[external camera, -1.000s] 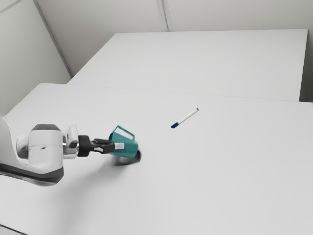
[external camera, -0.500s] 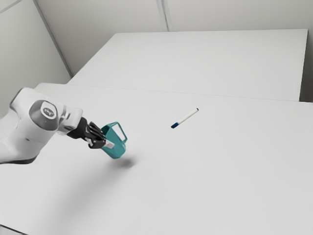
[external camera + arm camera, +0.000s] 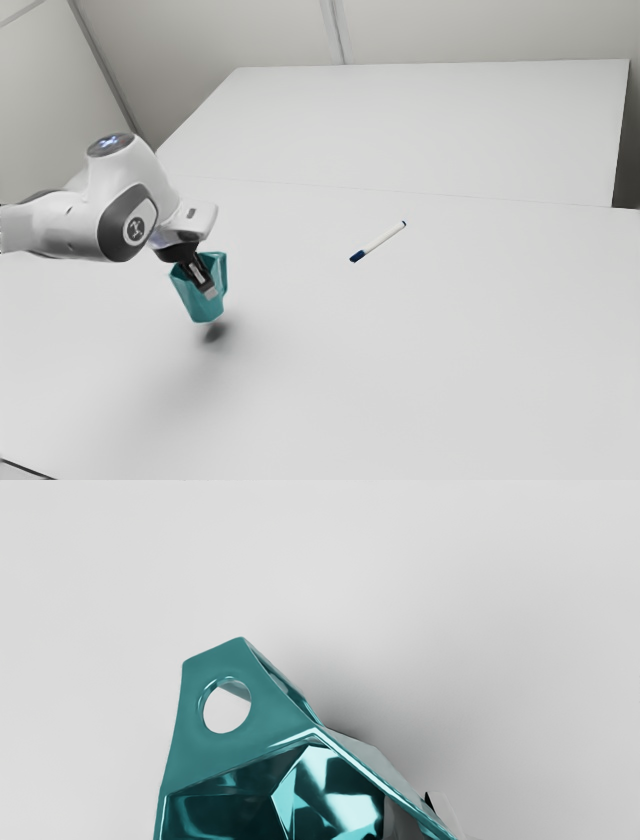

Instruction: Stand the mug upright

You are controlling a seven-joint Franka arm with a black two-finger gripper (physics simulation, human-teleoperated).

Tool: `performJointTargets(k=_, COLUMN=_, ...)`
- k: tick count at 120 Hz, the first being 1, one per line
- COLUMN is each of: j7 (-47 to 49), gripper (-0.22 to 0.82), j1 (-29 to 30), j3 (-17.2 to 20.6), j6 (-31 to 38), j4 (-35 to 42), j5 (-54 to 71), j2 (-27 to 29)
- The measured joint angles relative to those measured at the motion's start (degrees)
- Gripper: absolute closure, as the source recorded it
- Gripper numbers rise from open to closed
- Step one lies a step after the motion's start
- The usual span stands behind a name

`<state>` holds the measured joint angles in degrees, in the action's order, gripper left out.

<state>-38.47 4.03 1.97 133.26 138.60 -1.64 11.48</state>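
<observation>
Operator: Where is the mug?

Guide: Your glossy teal mug with faceted sides (image 3: 203, 311) is left of centre in the exterior view, a little below mid-height. Its mouth faces up, and it looks near upright, perhaps leaning slightly. A small dark shadow (image 3: 214, 332) lies apart beneath its base, so you have it raised. Its angular teal handle (image 3: 192, 680) juts from one side.

Operator: And the grip?

Guide: Your black two-finger gripper (image 3: 208, 291) is clamped on the mug's wall, one finger inside and one outside (image 3: 442, 812).

Operator: What could go wrong?

Guide: With only one wall pinched, the mug could pivot between your fingers if its weight pulls off-centre. If you lower it with a lean, one edge of the base may land first and twist it in your grip. Let go too high and it could drop and topple. Open while a finger presses on the wall, and you could drag it over as you back out.

Operator: Anything around it?

Guide: A broad, plain white table (image 3: 450, 360) spreads beneath. A white pen with a dark blue cap (image 3: 382, 240) lies right of centre, well apart from your mug, so a collision seems unlikely.
</observation>
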Motion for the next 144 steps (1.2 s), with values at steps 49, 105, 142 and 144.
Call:
performJointTargets(k=49, j7=23.2, gripper=0.79, j1=-8.4, j3=-4.1, j6=5.4, j4=-0.9, j5=-3.0, j2=-4.5)
performJointTargets(k=105, j7=36.6, gripper=0.79, j1=-10.4, j3=-4.0, j6=11.2, j4=2.4, j5=-4.4, j2=-3.1)
performJointTargets(k=142, j7=41.0, gripper=0.78, j1=-10.4, j3=-4.0, j6=14.7, j4=5.6, j5=-4.5, j2=-1.6)
performJointTargets(k=144, j7=41.2, gripper=0.78, j1=-10.4, j3=-4.0, j6=15.0, j4=5.6, j5=-4.5, j2=-1.6)
